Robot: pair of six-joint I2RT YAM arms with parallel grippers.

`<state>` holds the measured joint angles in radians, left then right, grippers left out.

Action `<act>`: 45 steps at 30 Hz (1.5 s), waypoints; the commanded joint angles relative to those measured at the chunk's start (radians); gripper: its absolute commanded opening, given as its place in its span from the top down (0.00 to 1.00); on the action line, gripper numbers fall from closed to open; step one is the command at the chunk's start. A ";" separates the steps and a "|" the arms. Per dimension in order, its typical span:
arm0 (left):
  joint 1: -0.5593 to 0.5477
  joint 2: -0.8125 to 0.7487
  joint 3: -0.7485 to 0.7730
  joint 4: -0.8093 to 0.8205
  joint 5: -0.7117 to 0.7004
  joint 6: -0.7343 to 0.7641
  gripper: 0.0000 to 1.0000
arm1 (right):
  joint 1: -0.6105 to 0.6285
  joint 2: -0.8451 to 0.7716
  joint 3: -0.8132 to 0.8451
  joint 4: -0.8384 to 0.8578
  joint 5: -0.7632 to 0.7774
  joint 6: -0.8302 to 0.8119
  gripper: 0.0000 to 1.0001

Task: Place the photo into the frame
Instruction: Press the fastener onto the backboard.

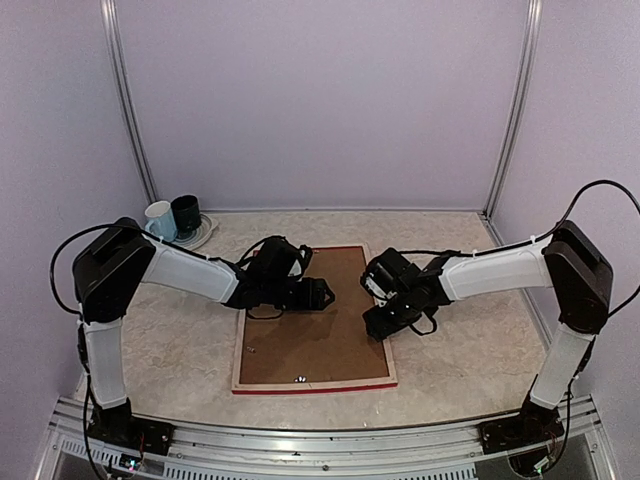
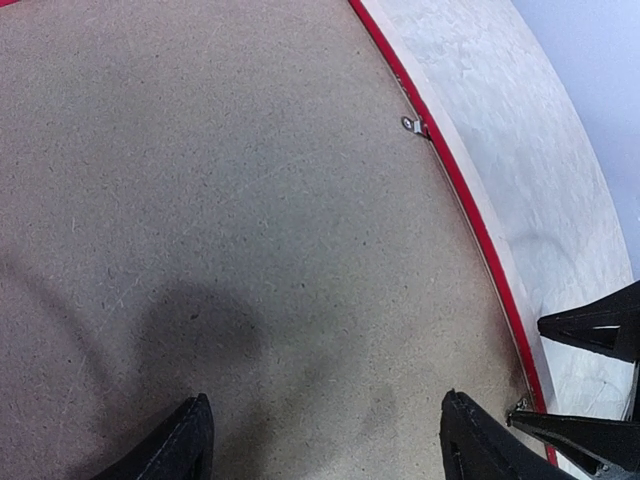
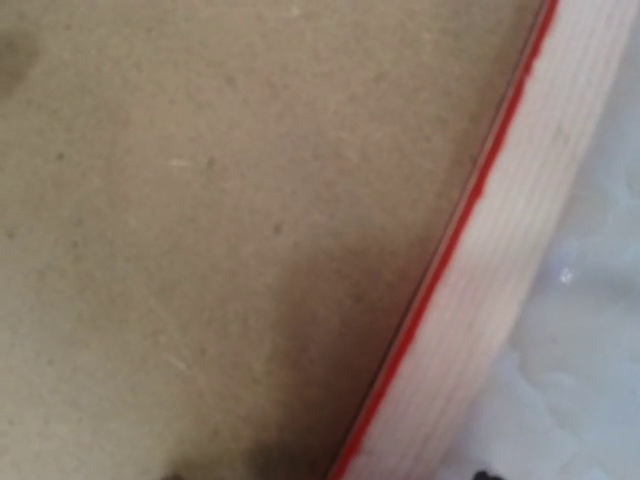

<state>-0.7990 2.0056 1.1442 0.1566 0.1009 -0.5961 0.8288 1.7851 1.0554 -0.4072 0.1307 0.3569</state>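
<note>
Far left: a white cup and a dark cup on a plate, well clear of the work.

Left gripper: open, empty, fingers spread just above the brown backing board.

Frame: face down at table centre, with the board seated inside it.

Metal tab: on the right rail.

Right gripper: at the frame's right edge, apparently open; its tips barely show.

Step, as judged: securing the board. Press it flat, keep it inside the rails, then turn the tabs over it.

Photo: not visible; whether it lies under the board cannot be told.
</note>
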 commanded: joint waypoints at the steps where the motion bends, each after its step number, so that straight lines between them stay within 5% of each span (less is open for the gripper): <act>1: -0.012 0.055 0.010 -0.050 0.013 -0.002 0.23 | 0.001 0.064 -0.011 -0.021 0.044 -0.001 0.38; 10: -0.012 0.068 0.014 -0.054 0.014 -0.007 0.23 | 0.001 0.095 -0.027 -0.028 0.139 0.047 0.49; 26: -0.012 0.077 0.022 -0.068 -0.002 -0.007 0.23 | 0.001 -0.010 -0.009 -0.084 -0.056 0.016 0.45; 45: -0.013 0.077 0.023 -0.070 -0.002 -0.006 0.23 | -0.012 -0.058 0.015 -0.121 0.000 0.035 0.46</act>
<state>-0.8024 2.0296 1.1683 0.1658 0.0971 -0.5964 0.8238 1.7554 1.0534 -0.5098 0.0971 0.3866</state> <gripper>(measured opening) 0.769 0.544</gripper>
